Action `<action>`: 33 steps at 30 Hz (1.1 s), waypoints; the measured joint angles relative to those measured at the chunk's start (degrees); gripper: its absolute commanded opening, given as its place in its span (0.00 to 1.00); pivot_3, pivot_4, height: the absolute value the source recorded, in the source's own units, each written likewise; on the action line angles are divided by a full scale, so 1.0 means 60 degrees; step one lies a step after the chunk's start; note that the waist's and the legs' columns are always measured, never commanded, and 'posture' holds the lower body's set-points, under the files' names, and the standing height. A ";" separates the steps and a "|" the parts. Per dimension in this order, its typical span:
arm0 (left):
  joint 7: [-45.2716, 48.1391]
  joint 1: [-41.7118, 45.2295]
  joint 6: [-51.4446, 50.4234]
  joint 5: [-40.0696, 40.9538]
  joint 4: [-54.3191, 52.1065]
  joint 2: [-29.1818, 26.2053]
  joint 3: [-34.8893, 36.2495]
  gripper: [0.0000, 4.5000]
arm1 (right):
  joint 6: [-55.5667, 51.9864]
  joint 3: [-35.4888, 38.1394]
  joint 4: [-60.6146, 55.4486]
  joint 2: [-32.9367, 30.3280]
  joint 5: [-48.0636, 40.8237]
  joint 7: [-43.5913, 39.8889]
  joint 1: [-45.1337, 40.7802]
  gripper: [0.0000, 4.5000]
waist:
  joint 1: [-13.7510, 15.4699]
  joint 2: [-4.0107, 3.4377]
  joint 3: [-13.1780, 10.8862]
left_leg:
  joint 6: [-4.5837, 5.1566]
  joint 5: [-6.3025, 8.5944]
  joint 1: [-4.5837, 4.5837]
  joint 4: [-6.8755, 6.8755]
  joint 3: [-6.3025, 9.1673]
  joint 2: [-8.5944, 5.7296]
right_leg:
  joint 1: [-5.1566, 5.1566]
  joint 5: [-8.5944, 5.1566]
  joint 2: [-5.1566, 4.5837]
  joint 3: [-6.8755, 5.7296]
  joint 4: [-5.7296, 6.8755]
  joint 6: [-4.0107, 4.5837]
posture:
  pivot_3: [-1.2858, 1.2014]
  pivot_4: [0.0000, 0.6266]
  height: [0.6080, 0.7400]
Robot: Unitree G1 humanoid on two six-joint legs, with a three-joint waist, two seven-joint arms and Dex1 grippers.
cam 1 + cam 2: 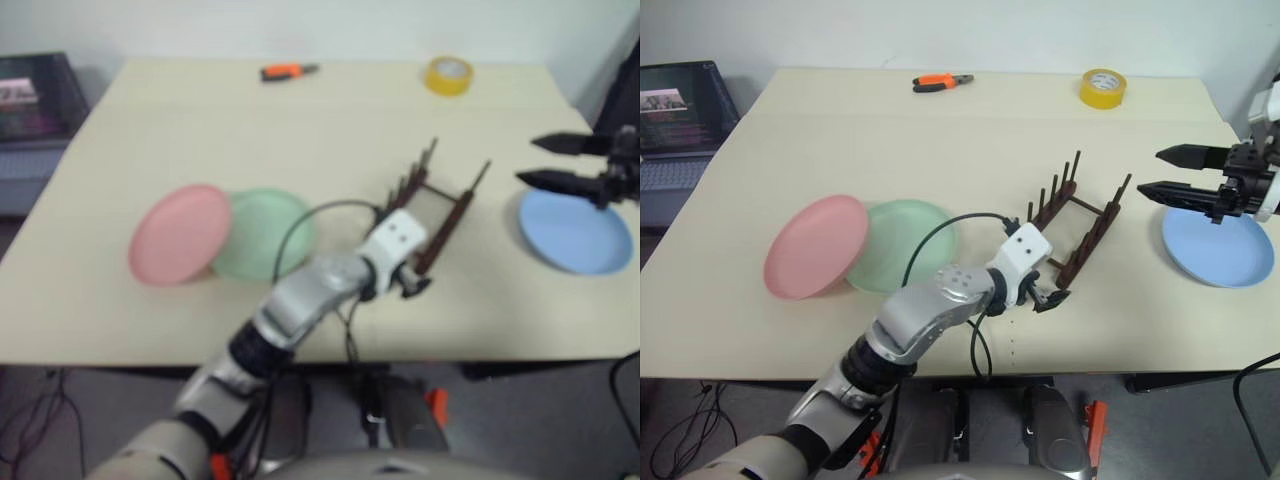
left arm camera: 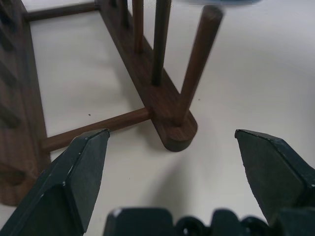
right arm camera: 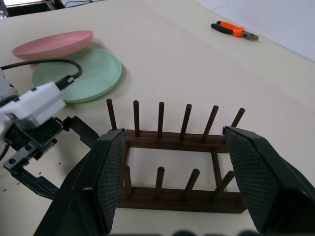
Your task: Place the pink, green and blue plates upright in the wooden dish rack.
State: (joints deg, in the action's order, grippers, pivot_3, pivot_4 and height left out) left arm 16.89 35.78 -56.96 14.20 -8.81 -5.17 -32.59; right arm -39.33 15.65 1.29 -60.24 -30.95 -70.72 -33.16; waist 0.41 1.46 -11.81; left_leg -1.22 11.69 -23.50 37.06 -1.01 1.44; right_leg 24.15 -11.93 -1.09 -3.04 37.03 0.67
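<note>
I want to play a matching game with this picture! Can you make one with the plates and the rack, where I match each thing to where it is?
Things:
1. pink plate
2. green plate
3. blue plate
4. rack

Places:
A. under the right gripper
B. empty, by the open left gripper
C. farthest left, edge resting on another plate
D. flat, between a plate and the rack

Pairs: 1-C, 2-D, 3-A, 4-B
</note>
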 measured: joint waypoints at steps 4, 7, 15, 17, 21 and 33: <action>-0.0158 0.0077 0.0479 -0.0591 0.1270 0.0581 -0.0316 1.00 | -0.0109 0.0219 -0.0186 -0.0037 -0.0141 0.0149 0.0198 0.76 | 0.0000 0.0000 0.0000 | 0.0002 0.0001 -0.0001 0.0000 -0.0008 -0.0009 | 0.0002 0.0001 0.0000 0.0006 -0.0002 -0.0002 | 0.52 0.24 1.00; -0.0314 0.0116 0.0872 -0.0927 0.1907 0.1136 -0.0280 1.00 | -0.0214 0.0306 -0.0305 -0.0089 -0.0306 0.0224 0.0337 0.76 | 0.0013 -0.0002 0.0003 | 0.0002 0.0001 0.0002 0.0004 -0.0006 -0.0010 | -0.0003 0.0003 -0.0002 0.0005 -0.0004 -0.0005 | 0.52 0.24 1.00; -0.0460 0.0220 0.1896 -0.1598 0.3254 0.1998 -0.0093 0.92 | -0.0421 0.0509 -0.0661 -0.0096 -0.0524 0.0557 0.0503 0.77 | 0.0078 -0.0009 0.0009 | 0.0016 -0.0006 0.0001 0.0023 -0.0001 -0.0059 | -0.0012 0.0002 -0.0010 0.0051 -0.0017 -0.0004 | 0.52 0.24 1.00; -0.0425 0.0236 0.2034 -0.1729 0.3362 0.1998 -0.0078 0.80 | -0.0420 0.0539 -0.0661 -0.0096 -0.0584 0.0579 0.0505 0.77 | 0.0081 -0.0009 0.0009 | 0.0022 -0.0009 0.0001 0.0022 0.0009 -0.0085 | -0.0012 0.0003 -0.0016 0.0068 -0.0017 -0.0006 | 0.52 0.24 1.00; -0.0379 0.0238 0.2135 -0.1923 0.3428 0.1992 0.0122 0.49 | -0.0399 0.0544 -0.0661 -0.0092 -0.0620 0.0662 0.0545 0.77 | 0.0074 -0.0009 0.0009 | 0.0032 -0.0006 0.0000 0.0016 0.0020 -0.0100 | -0.0011 0.0006 -0.0022 0.0094 -0.0021 -0.0012 | 0.52 0.24 1.00; 0.0276 0.0250 0.2477 -0.2261 0.3268 0.1282 0.0303 0.22 | -0.0177 0.0535 -0.0662 0.0080 -0.0683 0.0921 0.0545 0.77 | -0.0057 -0.0005 0.0007 | 0.0044 0.0001 0.0005 0.0003 0.0031 -0.0097 | -0.0006 0.0028 -0.0016 0.0103 -0.0023 -0.0054 | 0.52 0.24 1.00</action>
State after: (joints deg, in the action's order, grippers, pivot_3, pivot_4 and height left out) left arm 18.54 37.28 -42.10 0.63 10.80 2.52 -30.77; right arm -40.40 18.86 -2.68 -59.76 -35.05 -65.19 -29.89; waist 0.07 1.44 -11.77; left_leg -0.95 11.70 -23.47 37.07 -0.82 0.86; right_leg 24.12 -11.76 -1.18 -2.42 36.89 0.35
